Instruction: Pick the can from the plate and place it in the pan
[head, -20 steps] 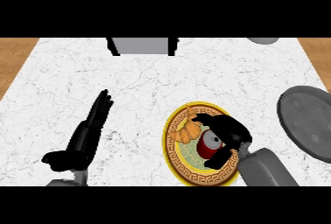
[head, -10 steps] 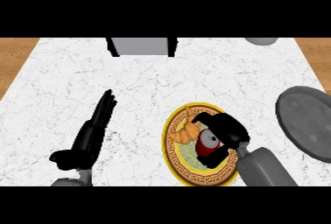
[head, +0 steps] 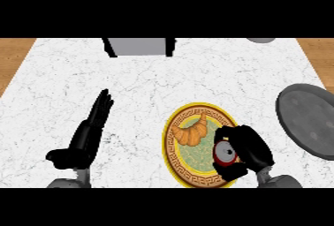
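A kitchen: a white marble counter (head: 163, 79) carries a grey pan (head: 308, 118) at its right edge and a croissant (head: 194, 131) on a patterned plate (head: 168, 148).

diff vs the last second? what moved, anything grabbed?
The right hand slid right and back toward the robot across the plate, uncovering the croissant. Its fingers now curl round the can, which sits nearer the plate's right rim than before; no lift is visible. Unchanged: the left hand rests open at the left, the pan at the right, and the plate.
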